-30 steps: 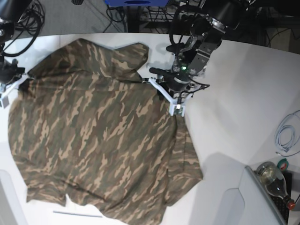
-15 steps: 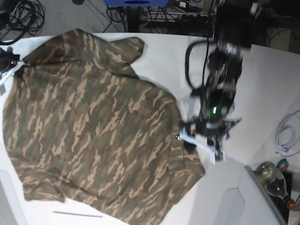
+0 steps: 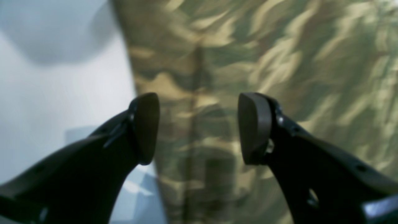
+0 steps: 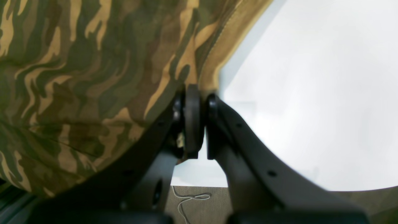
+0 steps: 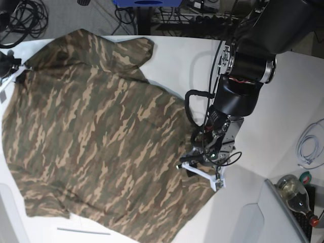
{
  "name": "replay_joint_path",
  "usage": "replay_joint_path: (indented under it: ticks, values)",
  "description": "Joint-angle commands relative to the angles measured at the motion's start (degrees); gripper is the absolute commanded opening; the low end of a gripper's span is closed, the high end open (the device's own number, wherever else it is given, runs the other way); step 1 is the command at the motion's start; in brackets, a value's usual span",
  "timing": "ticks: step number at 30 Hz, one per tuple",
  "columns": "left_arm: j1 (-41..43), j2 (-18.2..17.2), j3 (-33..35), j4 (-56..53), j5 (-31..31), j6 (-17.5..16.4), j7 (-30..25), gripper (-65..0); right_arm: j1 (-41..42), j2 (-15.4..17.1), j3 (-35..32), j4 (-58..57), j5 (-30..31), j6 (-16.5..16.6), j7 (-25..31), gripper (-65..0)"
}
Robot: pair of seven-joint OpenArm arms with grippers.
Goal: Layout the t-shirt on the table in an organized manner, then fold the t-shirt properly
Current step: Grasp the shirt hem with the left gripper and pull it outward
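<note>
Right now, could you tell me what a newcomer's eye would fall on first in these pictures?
The camouflage t-shirt dominates, spread across the left and middle of the white table. Next comes the bulky black left arm reaching down from the top right, its left gripper open over the shirt's near-right edge. At the far left edge, the right gripper is shut on a hem of the shirt.

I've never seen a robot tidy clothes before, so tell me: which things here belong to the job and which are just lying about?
Part of the job:
- soft camouflage-print cloth t-shirt
- wide smooth white table
- left end effector, open over the shirt's edge
- right end effector, shut on the shirt

Just lying about:
- coiled pale cable
- clear glass bottle
</note>
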Motion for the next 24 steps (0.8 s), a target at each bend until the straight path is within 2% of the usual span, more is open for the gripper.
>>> replay_joint_path:
  ticks: [1, 6, 8, 11, 12, 17, 24]
  values:
    - [-2.8, 0.1, 0.0, -0.7, 0.4, -0.3, -1.4, -27.5, 0.3, 1.0, 0.3, 1.0, 0.5, 0.2, 0.9, -65.0]
    - [-3.0, 0.8, 1.6, -3.7, 0.4, -0.3, -1.4, -29.1, 0.6, 0.9, 0.3, 1.0, 0.5, 0.2, 0.9, -65.0]
    - [-2.8, 0.6, 4.6, -3.8, 0.4, -0.3, -1.5, -38.3, 0.6, 0.9, 0.3, 1.0, 0.5, 0.2, 0.9, -65.0]
    - [-2.8, 0.5, 5.7, -4.0, 0.2, -0.3, -1.5, -60.1, 0.6, 0.9, 0.3, 1.0, 0.5, 0.2, 1.0, -65.0]
    - [-2.8, 0.5, 5.5, -4.0, 0.2, -0.3, -1.5, -65.0, 0.6, 0.9, 0.3, 1.0, 0.5, 0.2, 1.0, -65.0]
    - [-2.7, 0.4, 5.5, -3.7, 0.3, -0.2, -1.2, -65.0, 0.6, 0.9, 0.3, 1.0, 0.5, 0.2, 1.0, -65.0]
    - [0.9, -3.2, 5.3, -2.1, -0.2, 0.1, -0.5, -65.0, 1.5, 1.3, 0.3, 0.5, 0.4, 0.2, 1.0, -65.0]
